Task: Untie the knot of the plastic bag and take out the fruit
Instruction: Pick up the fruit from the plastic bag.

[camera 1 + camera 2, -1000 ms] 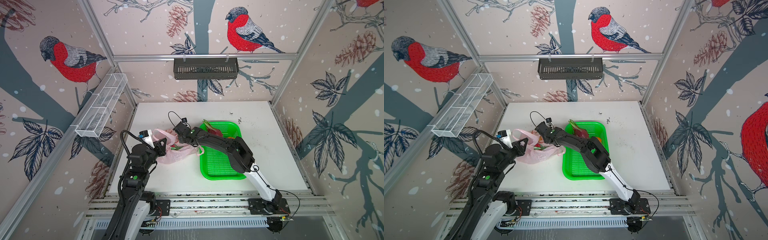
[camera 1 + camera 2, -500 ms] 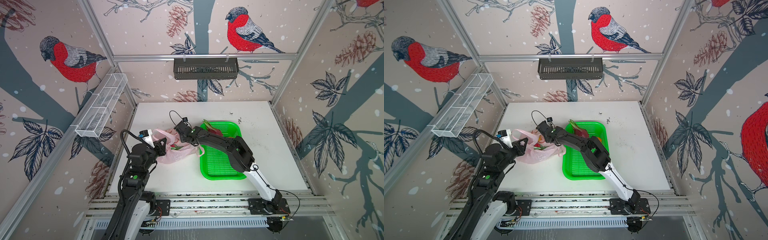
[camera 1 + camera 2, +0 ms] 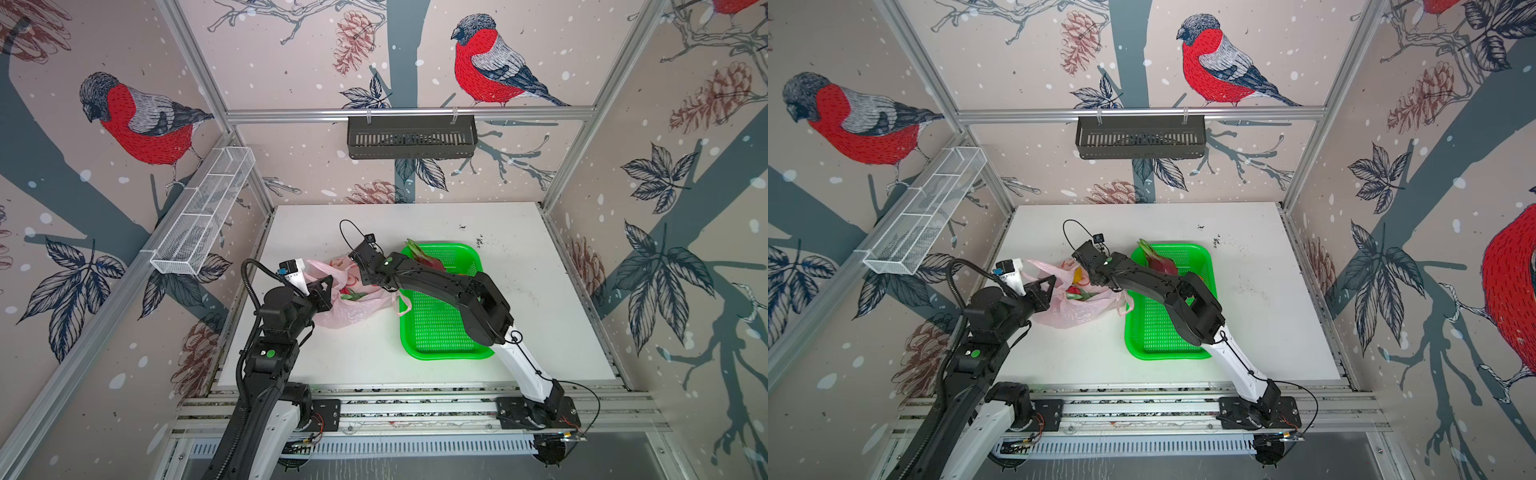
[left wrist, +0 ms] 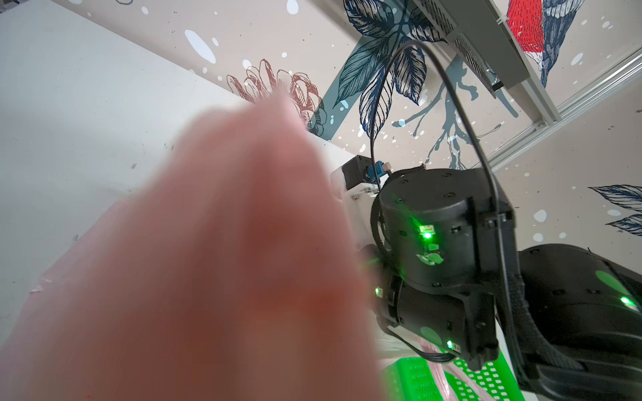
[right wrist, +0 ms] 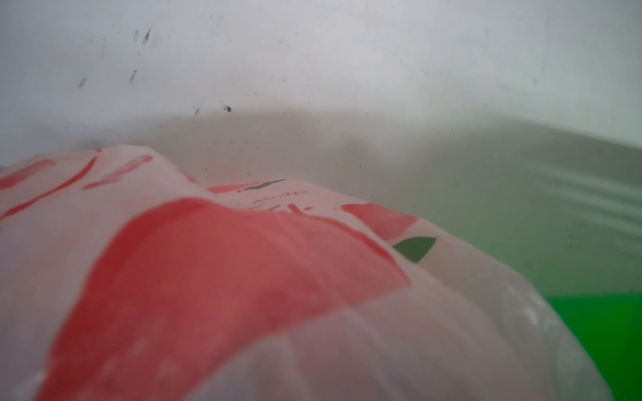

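Clock hours are read in the top views, with 12 toward the back wall. Nearest the rail, the tray (image 3: 440, 355) sits at the bag's 3 o'clock. The left gripper (image 3: 327, 293) is at the bag's 9 o'clock, jaws together and pinched on the rim film. Blurred pink plastic crowds its wrist view. The bag (image 3: 353, 313) lies on the table (image 3: 332, 357) between the arms, mouth gaping upward. No knot shows, and a handle loop (image 3: 405, 305) hangs loose at the tray's 9 o'clock rim.

Inside the mouth lies a red fruit (image 3: 1074, 291) with green tips, its long axis seeming to run 9 to 3. An orange (image 3: 1077, 274) sits just beyond it at 12. The right gripper (image 3: 1089, 281) reaches in from 4 o'clock with its tips behind the film. I cannot tell whether its jaws stand apart or have closed on anything, since its wrist view gives only red-printed film. Farthest, a dragon fruit (image 3: 424, 259) rests at the tray's 12 o'clock end, partly under the right arm.

The untying looks done and the emptying is under way. The red fruit sits at about 8 o'clock of the right gripper, touching or nearly so, and that arm is the nearer one. The left only holds the mouth wide. A pick would best close across the fruit's long axis, then carry it toward 3.
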